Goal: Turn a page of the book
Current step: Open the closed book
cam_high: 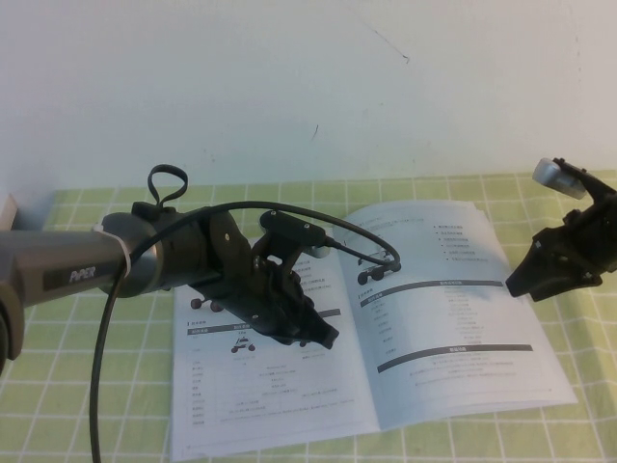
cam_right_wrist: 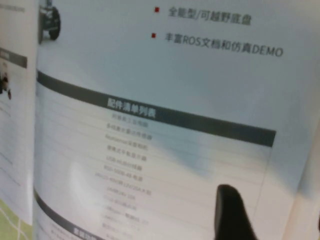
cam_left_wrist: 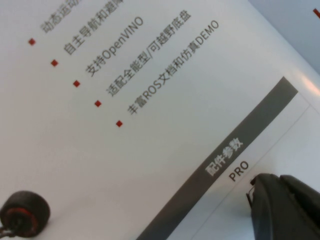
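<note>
Black plastic makes up both grippers, and you have two of them in play. Your left gripper [cam_high: 323, 338] hangs low over the left-hand leaf of the book [cam_high: 289, 386], its tip close to the centre fold; from the high view its jaws look drawn together with nothing between them, though you cannot tell for certain whether they touch the paper. In the left wrist view two dark fingers show, closed together, close over the print beside a grey header bar [cam_left_wrist: 220, 165]. Your right gripper [cam_high: 513, 285] sits at the outer edge of the right-hand page [cam_high: 453, 318], tip pointing inward at it; you cannot tell how far its jaws are parted. The right wrist view shows one dark fingertip [cam_right_wrist: 232, 212] in front of that sheet.

One booklet lies open and flat on the table, thin, white and glossy, with two leaves showing. The right page carries one small wheeled-robot photo [cam_high: 378, 270], a column of red bullets, and two dark bars over fine-text lists. The left leaf has its own small robot picture [cam_high: 243, 344] and table.

Under the book lies a green-and-white checked cloth [cam_high: 578, 338], soft and flat. A black cable [cam_high: 106, 328] arcs over the left arm.
</note>
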### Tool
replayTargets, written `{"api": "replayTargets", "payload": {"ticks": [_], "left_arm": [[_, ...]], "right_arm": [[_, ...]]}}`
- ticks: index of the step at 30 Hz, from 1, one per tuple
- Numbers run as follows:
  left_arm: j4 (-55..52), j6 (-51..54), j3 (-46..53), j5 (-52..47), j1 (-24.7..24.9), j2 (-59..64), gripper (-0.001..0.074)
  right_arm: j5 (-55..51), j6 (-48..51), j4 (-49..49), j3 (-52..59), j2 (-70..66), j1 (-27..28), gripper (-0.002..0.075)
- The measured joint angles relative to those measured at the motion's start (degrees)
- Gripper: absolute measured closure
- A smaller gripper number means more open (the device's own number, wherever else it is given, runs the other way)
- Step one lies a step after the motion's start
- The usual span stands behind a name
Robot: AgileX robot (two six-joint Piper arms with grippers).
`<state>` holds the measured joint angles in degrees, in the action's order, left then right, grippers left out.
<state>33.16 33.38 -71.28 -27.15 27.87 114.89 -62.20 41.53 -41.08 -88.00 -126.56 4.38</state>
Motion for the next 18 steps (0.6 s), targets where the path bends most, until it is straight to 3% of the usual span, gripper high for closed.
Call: {"api": "replayTargets", "payload": {"ticks": [18], "left_arm": [[0.0,0.0,0.0,-0.1,0.0,0.0,0.0737]], "right_arm": [[0.1,1.9,-2.8,-0.3,-1.2,0.1,0.0366]]}}
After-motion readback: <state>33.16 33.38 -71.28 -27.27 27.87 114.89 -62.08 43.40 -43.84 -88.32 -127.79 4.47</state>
